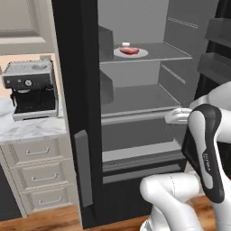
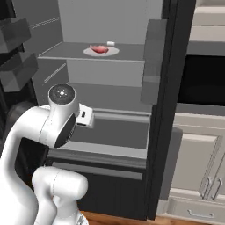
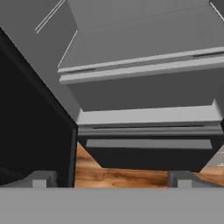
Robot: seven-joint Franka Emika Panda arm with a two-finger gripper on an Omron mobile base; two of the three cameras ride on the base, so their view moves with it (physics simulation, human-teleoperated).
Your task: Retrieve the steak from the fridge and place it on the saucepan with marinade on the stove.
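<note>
Now reaching into the open fridge (image 1: 76, 90), with the steak (image 1: 129, 51) not yet touched. Sits at upper centre of the left base view on a round white plate (image 1: 140, 54), on the upper grey shelf (image 1: 167, 53); same steak (image 2: 99, 48) at upper centre-left of the right base view. Gripper (image 3: 111, 179) low at the bottom of the hand view, jaws spread wide with nothing between them, looking down at the lower shelf fronts and a strip of wood floor (image 3: 118, 175).

Judged best for this step: raise the hand well up from the lower shelf level to the upper shelf, keep the jaws wide, come in over the plate from the front, and close across the meat's short side rather than on the plate rim. Worth clearing the shelf lip and the door bins (image 1: 216, 49) at upper right on the way in. Flat, thin slab, so likely needs a low pinch close to the plate.

Counted, left to right in the left base view: one coffee machine (image 1: 31, 90) on one marble counter (image 1: 27, 128); three drawers (image 1: 38, 173) beneath; one fridge; one plate; one steak; possibly one small pale item (image 1: 125, 44) just behind the steak, too small to name. Neither saucepan nor stove in these frames.
</note>
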